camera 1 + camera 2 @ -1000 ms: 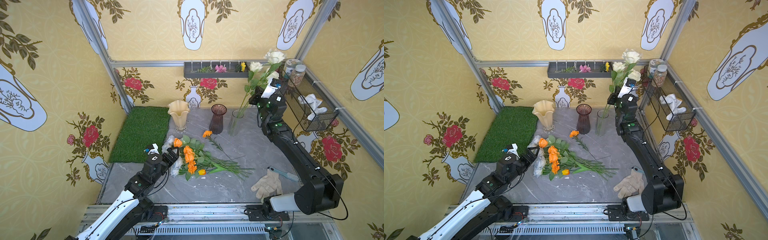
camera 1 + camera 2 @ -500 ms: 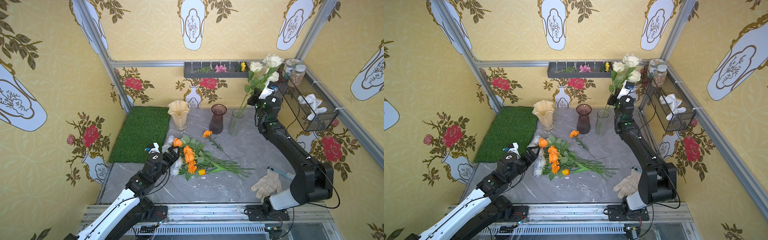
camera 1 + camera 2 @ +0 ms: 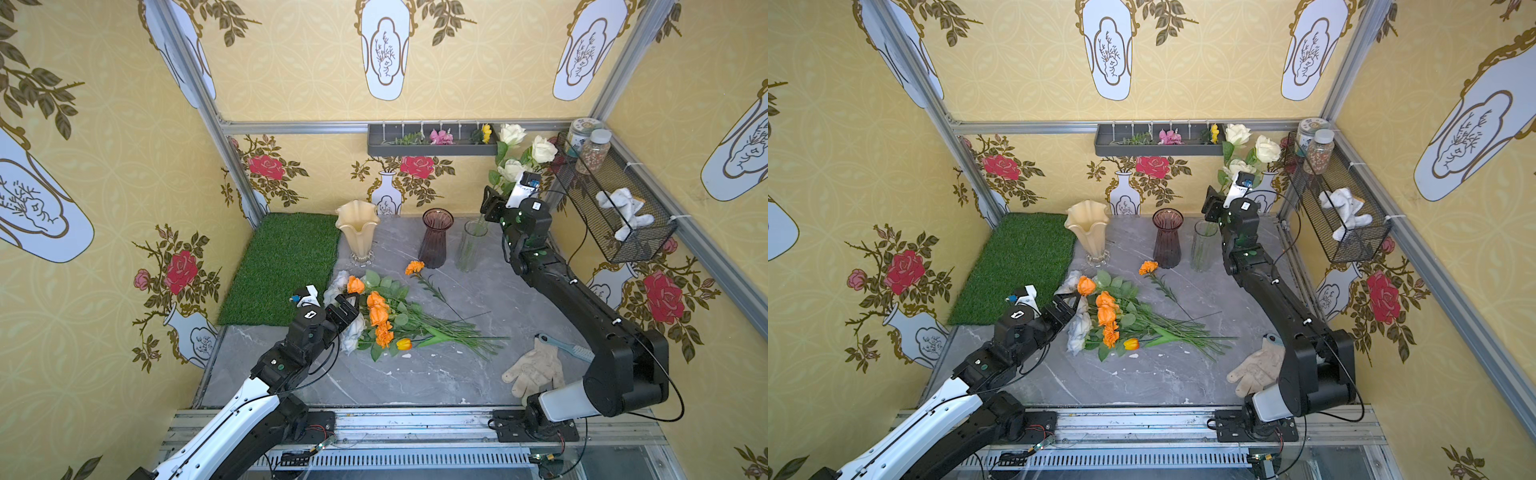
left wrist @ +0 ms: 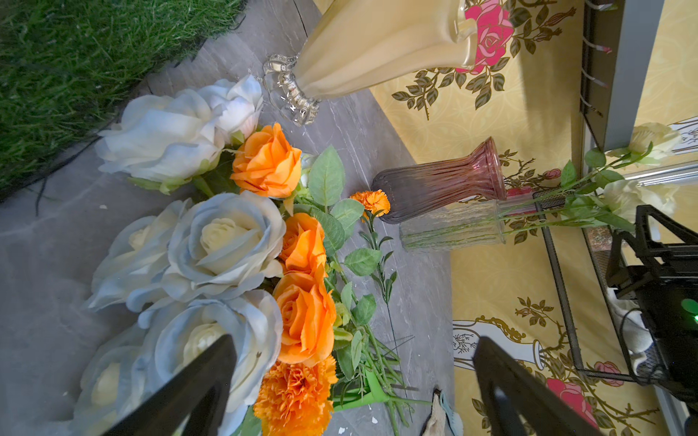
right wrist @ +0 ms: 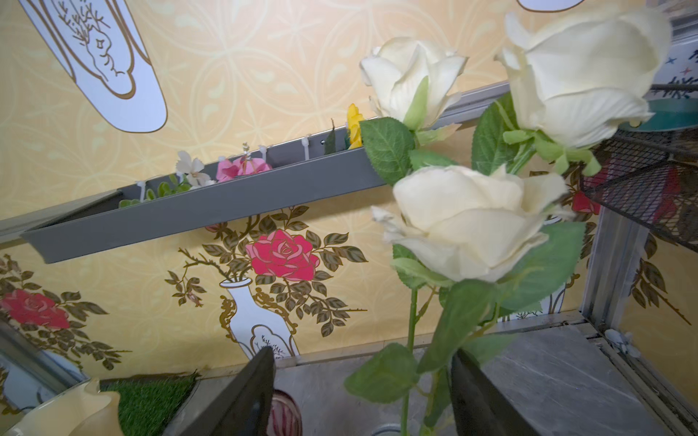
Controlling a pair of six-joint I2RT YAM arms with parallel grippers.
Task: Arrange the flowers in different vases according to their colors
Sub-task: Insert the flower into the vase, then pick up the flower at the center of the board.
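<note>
3 cream roses [image 5: 464, 226] stand in the clear vase [image 3: 471, 245], their stems between the spread jaws of the right gripper [image 5: 362, 355]. The left gripper [image 4: 355, 339], jaws wide, hovers at the orange flowers [image 3: 378, 311] and blue-white roses [image 4: 223, 241] piled on the table [image 3: 415, 374], near the amber vase [image 3: 357, 232] and purple vase [image 3: 435, 237].

Yellow wallpaper [image 3: 311, 62] printed with red roses and white vases covers three walls, edged with aluminium rails [image 3: 291, 126]. The counter [image 3: 415, 374] is grey marble, with a green turf mat [image 3: 286, 262] at its far left. A grey trough shelf [image 3: 432, 149] hangs on the back wall and a black wire basket [image 3: 590, 187] on the right. The light is bright and even.
</note>
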